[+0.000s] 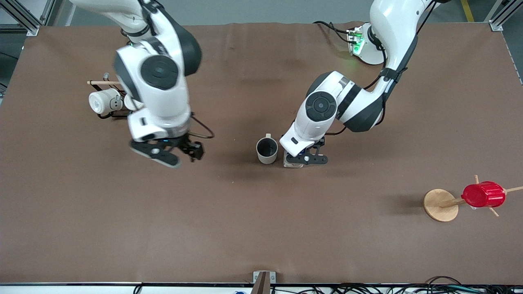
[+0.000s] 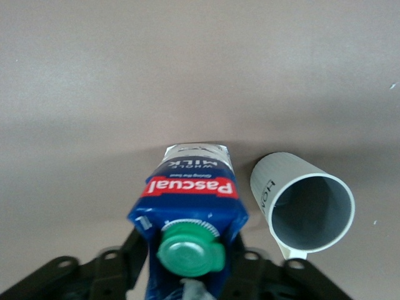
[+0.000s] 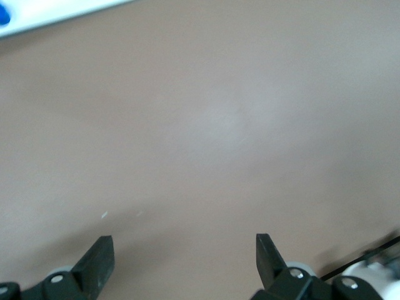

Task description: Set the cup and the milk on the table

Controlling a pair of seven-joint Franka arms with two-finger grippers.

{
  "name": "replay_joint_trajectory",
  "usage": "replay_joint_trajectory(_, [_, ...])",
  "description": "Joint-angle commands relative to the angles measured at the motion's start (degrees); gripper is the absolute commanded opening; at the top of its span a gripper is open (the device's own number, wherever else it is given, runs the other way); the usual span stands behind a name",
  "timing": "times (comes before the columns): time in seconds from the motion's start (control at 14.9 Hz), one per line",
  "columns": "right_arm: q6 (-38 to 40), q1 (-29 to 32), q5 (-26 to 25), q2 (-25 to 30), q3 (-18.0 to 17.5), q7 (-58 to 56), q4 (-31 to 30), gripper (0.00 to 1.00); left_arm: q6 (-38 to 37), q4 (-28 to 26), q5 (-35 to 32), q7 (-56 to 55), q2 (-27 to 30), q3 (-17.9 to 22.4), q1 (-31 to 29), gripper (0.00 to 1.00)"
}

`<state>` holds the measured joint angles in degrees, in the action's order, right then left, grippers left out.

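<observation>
I see my left hand (image 1: pixel 305 160) clamped on the Pascual milk carton (image 2: pixel 190 203) standing on the bench (image 1: pixel 261 228) just beside the upright cup (image 1: pixel 267 150), while my right hand (image 1: pixel 169 153) hangs spread apart.

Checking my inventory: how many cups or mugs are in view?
4 seen: the cup beside the milk, two white mugs on the rack, one partly hidden by the right arm, and a red cup on the wooden stand.
</observation>
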<state>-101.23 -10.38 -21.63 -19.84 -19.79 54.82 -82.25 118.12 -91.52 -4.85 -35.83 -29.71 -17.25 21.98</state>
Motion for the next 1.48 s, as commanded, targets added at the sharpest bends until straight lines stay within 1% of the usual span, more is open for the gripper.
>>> replay_joint_trajectory(0.0, [0.25, 0.45, 5.88, 7.08, 7.63, -9.08, -2.74, 1.00, -1.23, 0.29, -0.95, 0.67, 2.46, -0.06, -0.53, 1.00])
replay_joint_trajectory(0.13, [2.43, 0.80, 9.05, 10.24, 12.74, -14.54, -2.39, 1.00, -1.49, 0.20, -0.69, 0.67, 5.27, -0.06, -2.46, 1.00])
replay_joint_trajectory(0.27, [4.19, 2.47, 11.69, 13.23, 16.35, -22.08, -2.21, 1.00, -2.28, 0.11, -0.33, 0.67, 8.43, -0.06, -5.10, 1.00])
replay_joint_trajectory(0.47, [7.44, 3.26, 15.99, 16.49, 22.49, -35.26, -2.04, 1.00, -7.01, 0.37, 0.28, 4.08, 14.05, -0.15, -9.84, 1.00])
replay_joint_trajectory(0.54, [8.85, 4.57, 18.01, 17.63, 23.47, -38.61, -2.04, 1.00, -9.29, 0.64, 2.11, 5.75, 15.81, -0.15, -11.33, 1.00])
replay_joint_trajectory(0.67, [12.44, 9.92, 22.84, 19.48, 23.31, -45.55, -2.04, 1.00, -12.20, 0.73, 4.40, 10.40, 19.76, -0.06, -15.02, 1.00])
replay_joint_trajectory(0.74, [14.12, 10.81, 23.56, 19.75, 23.57, -49.59, -2.04, 1.00, -13.69, 0.81, 5.81, 13.04, 21.00, -0.06, -17.04, 1.00])
replay_joint_trajectory(0.81, [14.57, 11.00, 22.96, 19.75, 23.92, -51.63, -2.04, 1.00, -14.58, 0.99, 7.30, 15.59, 22.23, -0.06, -19.06, 1.00])
replay_joint_trajectory(0.87, [14.66, 10.91, 22.87, 19.75, 25.05, -52.17, -2.04, 1.00, -15.02, 1.60, 8.36, 17.18, 23.03, -0.06, -20.65, 1.00])
replay_joint_trajectory(0.94, [15.10, 10.74, 22.86, 19.75, 25.93, -52.18, -2.04, 1.00, -15.99, 1.87, 8.63, 17.98, 23.38, -0.06, -21.01, 1.00])
replay_joint_trajectory(1.07, [15.28, 10.65, 22.86, 19.66, 25.94, -52.18, -2.04, 1.00, -17.57, 2.48, 7.93, 18.25, 24.26, 0.20, -21.02, 1.00])
replay_joint_trajectory(1.21, [15.36, 10.39, 22.69, 19.66, 25.77, -52.27, -2.39, 1.00, -18.19, 1.52, 7.84, 18.51, 26.63, 0.46, -21.19, 1.00])
replay_joint_trajectory(1.28, [15.54, 10.30, 22.60, 19.66, 25.77, -52.27, -2.39, 1.00, -18.80, 1.34, 7.49, 19.82, 26.90, 0.29, -22.84, 1.00])
replay_joint_trajectory(1.34, [15.63, 10.30, 22.60, 19.66, 25.77, -52.35, -2.48, 1.00, -19.42, 0.73, 7.40, 23.57, 27.95, 0.03, -24.78, 1.00])
replay_joint_trajectory(1.41, [15.63, 10.30, 22.60, 19.66, 25.68, -52.27, -2.48, 1.00, -19.77, -0.06, 7.75, 27.96, 29.00, 0.72, -24.97, 1.00])
